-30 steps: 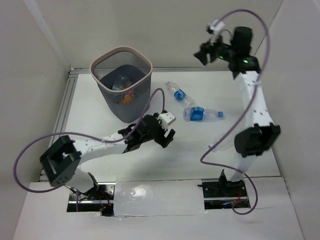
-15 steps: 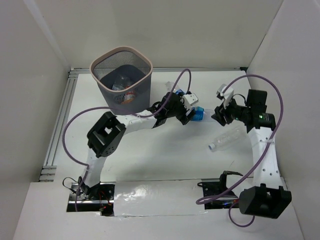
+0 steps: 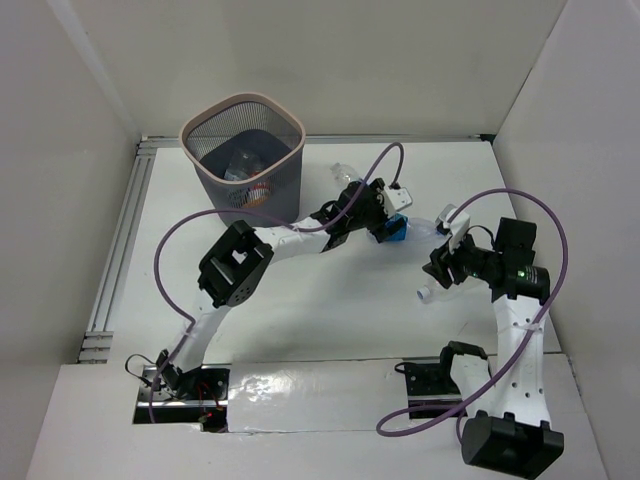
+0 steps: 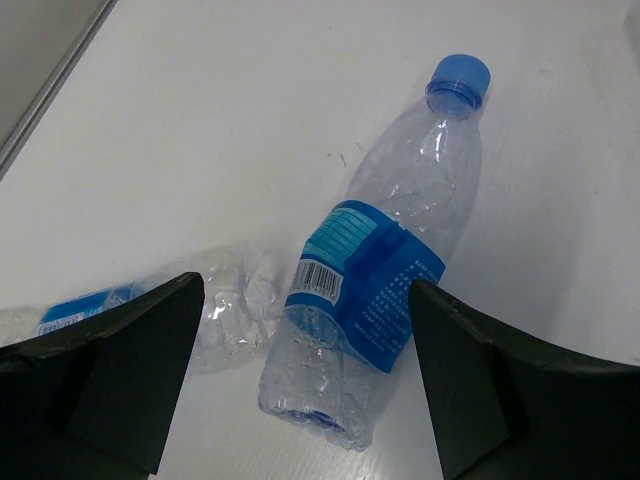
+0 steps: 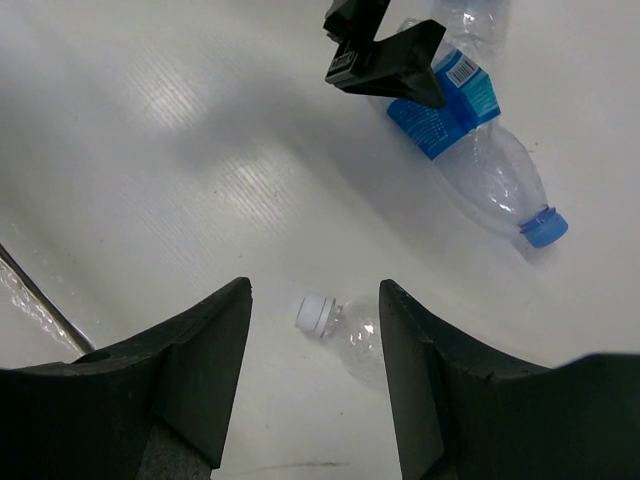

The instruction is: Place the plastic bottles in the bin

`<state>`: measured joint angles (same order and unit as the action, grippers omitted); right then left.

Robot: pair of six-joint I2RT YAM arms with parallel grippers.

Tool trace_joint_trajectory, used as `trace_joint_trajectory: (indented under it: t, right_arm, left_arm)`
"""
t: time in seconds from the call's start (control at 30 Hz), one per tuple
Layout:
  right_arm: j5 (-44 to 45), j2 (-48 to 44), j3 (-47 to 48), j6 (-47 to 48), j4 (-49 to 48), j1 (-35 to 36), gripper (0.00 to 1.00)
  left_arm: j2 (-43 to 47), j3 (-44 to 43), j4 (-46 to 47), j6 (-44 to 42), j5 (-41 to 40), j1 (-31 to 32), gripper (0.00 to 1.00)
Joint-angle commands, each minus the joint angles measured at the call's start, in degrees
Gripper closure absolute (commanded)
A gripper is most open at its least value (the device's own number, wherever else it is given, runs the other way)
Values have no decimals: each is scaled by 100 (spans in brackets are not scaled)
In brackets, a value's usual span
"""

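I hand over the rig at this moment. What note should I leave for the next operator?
Left end effector: open, over the blue-cap bottle lying flat.
Right end effector: open, above the white-cap bottle; no grip visible.
A third, crushed bottle lies beside the blue-cap one.
Done: some bottles are in the bin.
Left: these three.

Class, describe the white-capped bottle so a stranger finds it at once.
On the right of the white table, under the right gripper, a clear bottle lies on its side. Its cap is white; the neighbouring bottle has a blue cap and label.
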<state>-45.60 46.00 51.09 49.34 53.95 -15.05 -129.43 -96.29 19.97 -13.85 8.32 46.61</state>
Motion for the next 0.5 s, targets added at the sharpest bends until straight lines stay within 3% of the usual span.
trace_joint_trajectory:
  t: [0.0, 0.47]
  right_arm:
    - [-89, -48, -11, -47, 80, -42, 39]
    - [-142, 190, -11, -329, -315, -94, 39]
  left_arm:
    - [-214, -188, 368, -285, 117, 32, 4]
    - [-276, 260, 368, -4, 241, 190, 10]
